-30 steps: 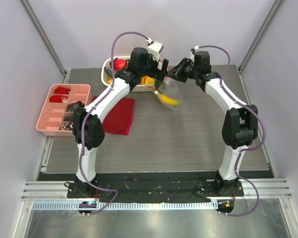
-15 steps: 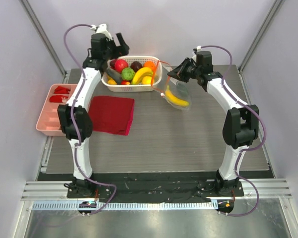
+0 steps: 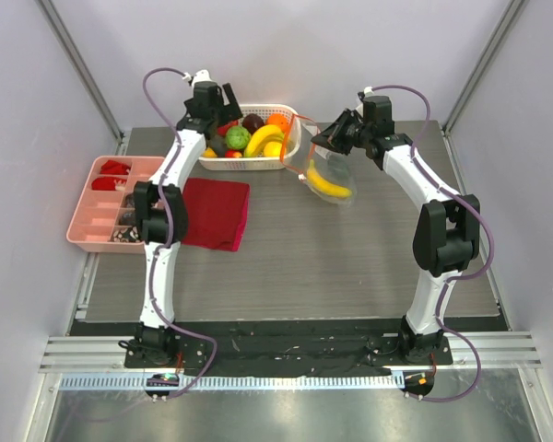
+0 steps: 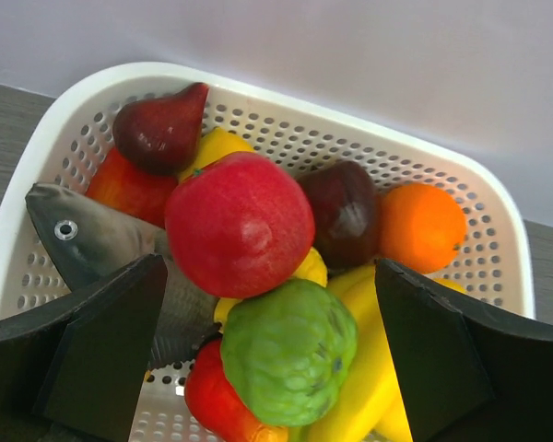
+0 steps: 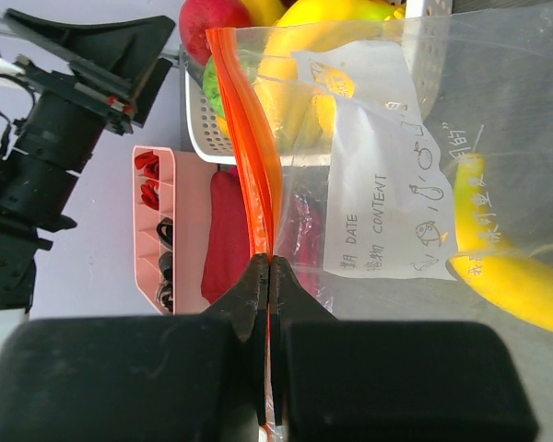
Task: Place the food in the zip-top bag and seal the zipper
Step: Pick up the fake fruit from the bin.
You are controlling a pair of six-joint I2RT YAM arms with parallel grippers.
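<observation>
My right claw point(image 5: 270, 267) is pressed together, pinching the zipper point(image 5: 247, 138) of the zip-top bag point(image 5: 498, 101) on its orange-red strip. The bag hangs from that pinch with its white label facing my wrist camera. One banana point(image 5: 521, 290) lies inside at the low end. I cannot tell whether the bag's lower end touches the bench point(image 3: 350, 267). The bag hangs just beside the right end of the white basket point(image 4: 350, 138).

My left claw point(image 4: 267, 354) is spread wide and grips nothing. It hovers over the basket with a finger on either side of the heap. Right below it sits the red apple point(image 4: 240, 226), touching the green round piece point(image 4: 290, 350). Around them lie two dark red pieces point(image 4: 161, 129), an orange point(image 4: 422, 226) by the right wall, yellow bananas point(image 4: 359, 387) and a grey fish point(image 4: 101, 239) along the left wall.

Farther out, a folded red cloth point(image 3: 212, 214) lies on the bench near the basket. A pink tray point(image 3: 106, 203) sits at the bench's left edge.
</observation>
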